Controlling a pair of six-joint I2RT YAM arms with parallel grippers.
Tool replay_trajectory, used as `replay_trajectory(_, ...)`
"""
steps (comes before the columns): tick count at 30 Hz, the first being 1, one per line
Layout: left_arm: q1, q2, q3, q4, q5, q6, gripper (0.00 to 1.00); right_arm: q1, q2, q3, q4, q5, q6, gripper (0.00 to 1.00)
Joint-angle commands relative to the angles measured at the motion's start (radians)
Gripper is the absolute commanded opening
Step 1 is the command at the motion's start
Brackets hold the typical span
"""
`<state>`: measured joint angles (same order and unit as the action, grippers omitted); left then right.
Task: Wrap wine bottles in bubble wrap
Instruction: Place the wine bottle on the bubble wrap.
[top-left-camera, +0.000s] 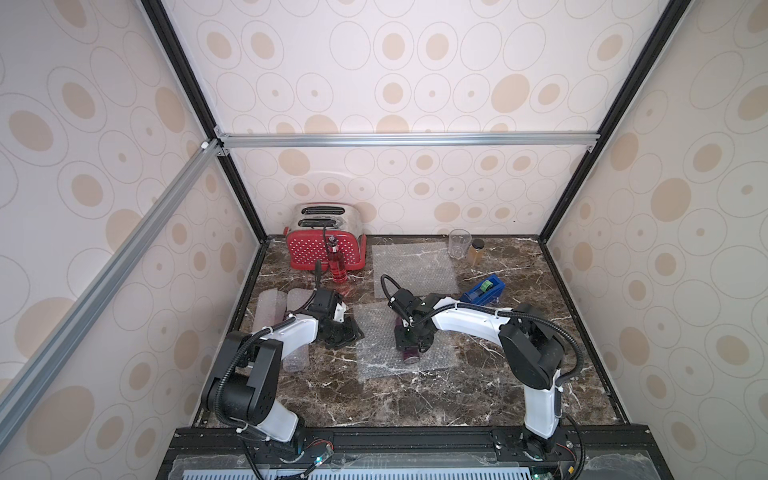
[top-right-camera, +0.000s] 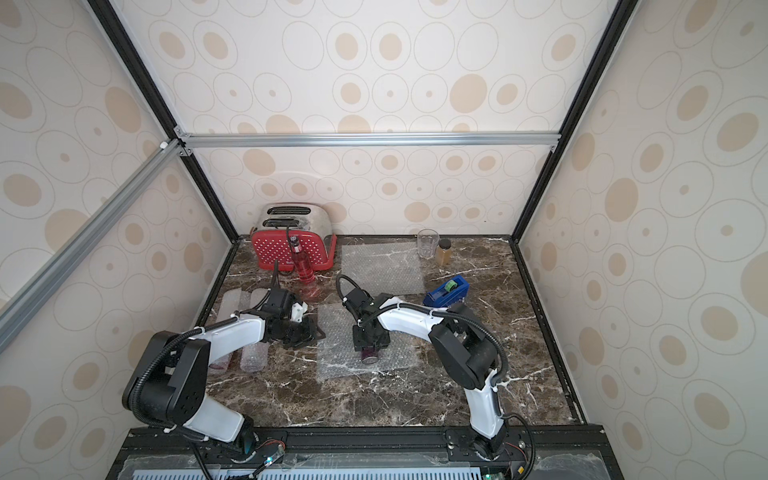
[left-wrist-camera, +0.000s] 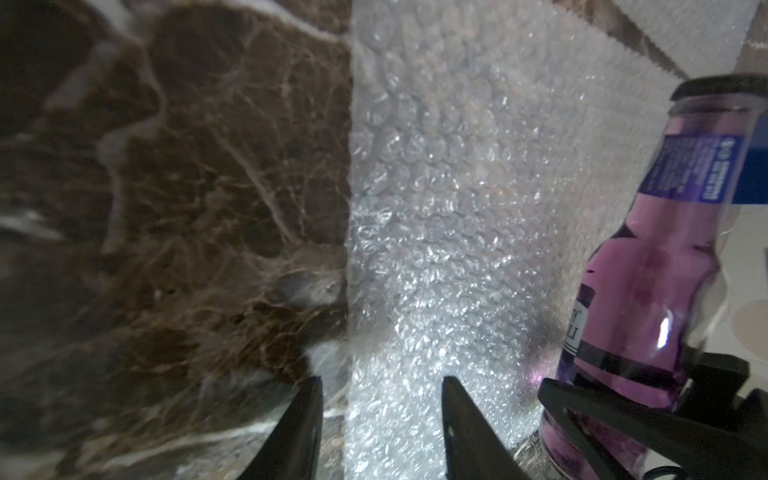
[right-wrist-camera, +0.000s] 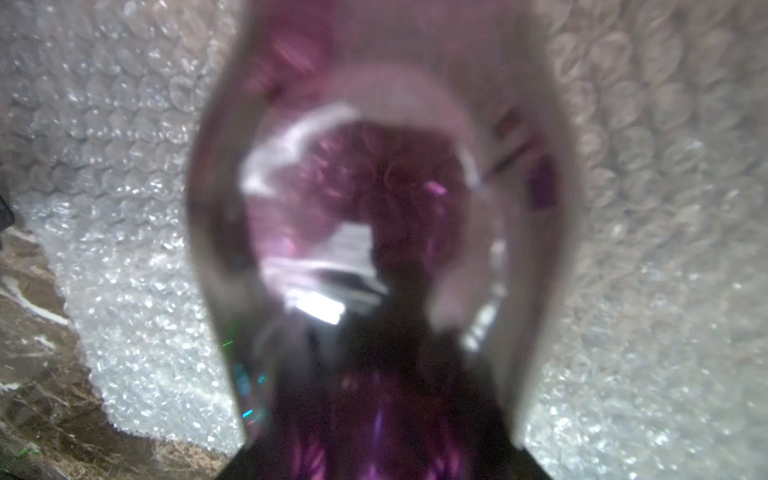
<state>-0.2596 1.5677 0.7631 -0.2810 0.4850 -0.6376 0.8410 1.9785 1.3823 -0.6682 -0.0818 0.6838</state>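
Looking down in both top views, you see the brown marble table (top-left-camera: 457, 395) filling the enclosure floor. At its far left corner stands the red and chrome toaster (top-left-camera: 324, 245).

Two flat sheets of bubble wrap lie on the marble. The far sheet (top-left-camera: 415, 266) is right of the toaster. The near sheet (top-left-camera: 386, 365) is at the middle of the table, between your two arms. Beside your left arm lie two rolled bundles of bubble wrap (top-right-camera: 253, 359), side by side.

Your right gripper (top-left-camera: 410, 345) reaches down over the near sheet and is clamped on the purple bottle (top-left-camera: 411, 356). The bottle lies low over the wrap, with its base toward the robot's side of the table and its dark cap away. Whether it rests fully on the sheet you cannot tell.

Your left gripper (left-wrist-camera: 381, 386) sits at the left edge of that sheet. Its fingers (left-wrist-camera: 461, 415) stand apart, one over bare marble and one over the wrap, with the edge running between them. They grip nothing.

A red bottle (top-left-camera: 337, 264) stands upright just in front of the toaster. The blue tape dispenser (top-left-camera: 484, 289) sits near the right corner of the far sheet. Behind it, the clear glass (top-left-camera: 460, 243) and the amber jar (top-left-camera: 476, 252) stand close together.
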Motion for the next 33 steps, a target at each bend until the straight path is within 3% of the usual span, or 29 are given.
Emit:
replay_trajectory(1, -0.014, 0.019, 0.041, 0.002, -0.03, -0.012, 0.42, -0.003, 0.005, 0.058, -0.013, 0.008, 0.003, 0.2)
replay_trajectory(6, -0.015, 0.05, 0.05, 0.006, -0.051, 0.0, 0.35, -0.002, 0.014, 0.068, -0.028, 0.007, 0.014, 0.4)
replay_trajectory(10, -0.016, 0.067, 0.074, -0.015, -0.067, 0.02, 0.29, -0.003, 0.003, 0.073, -0.051, 0.01, 0.015, 0.48)
replay_trajectory(19, -0.016, 0.096, 0.098, -0.026, -0.085, 0.052, 0.25, -0.002, -0.045, 0.039, -0.024, -0.003, 0.037, 0.56)
replay_trajectory(33, -0.015, 0.111, 0.125, -0.035, -0.101, 0.07, 0.26, -0.001, -0.055, 0.022, -0.004, -0.024, 0.077, 0.62)
